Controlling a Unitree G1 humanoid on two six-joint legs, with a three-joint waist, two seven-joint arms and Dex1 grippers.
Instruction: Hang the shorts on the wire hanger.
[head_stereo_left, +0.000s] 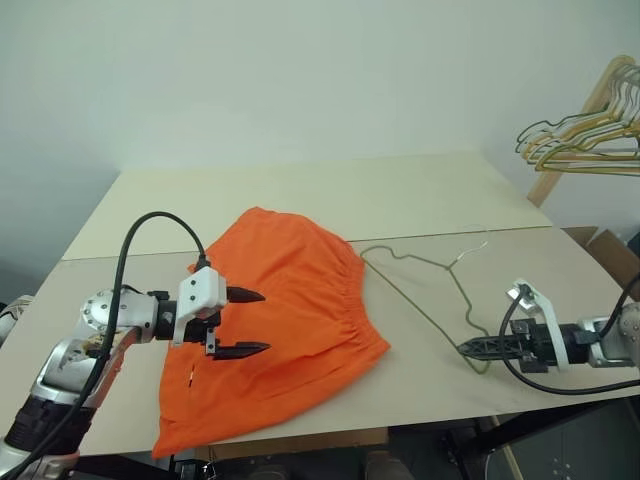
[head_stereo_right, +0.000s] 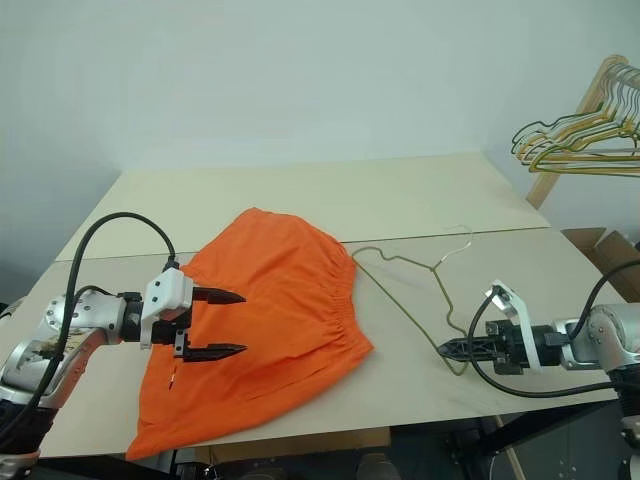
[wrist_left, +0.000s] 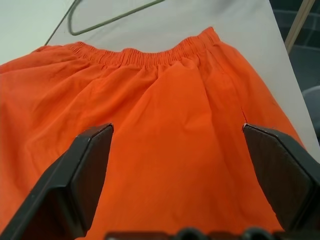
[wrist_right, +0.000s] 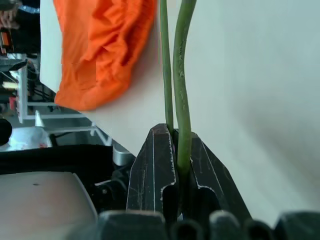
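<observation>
Showing shorts (head_stereo_left: 285, 320) spread flat on the table (head_stereo_left: 330, 195), toward its left-front part, gathered waistband facing the wire hanger (head_stereo_left: 430, 280). Hanger is held just right of the waistband, hook toward the back-right, one corner at the front-right. L gripper (head_stereo_left: 245, 322) hovers over the orange cloth w/ fingers (wrist_left: 85, 175) spread wide, nothing between them; contact w/ cloth can't be judged. R gripper (head_stereo_left: 470, 348) is clamped narrow on the hanger's near corner, wire (wrist_right: 182, 100) pinched between its pads. Bunched yellow/green hangers (head_stereo_left: 585, 135) hang at far right, well apart from the table.
</observation>
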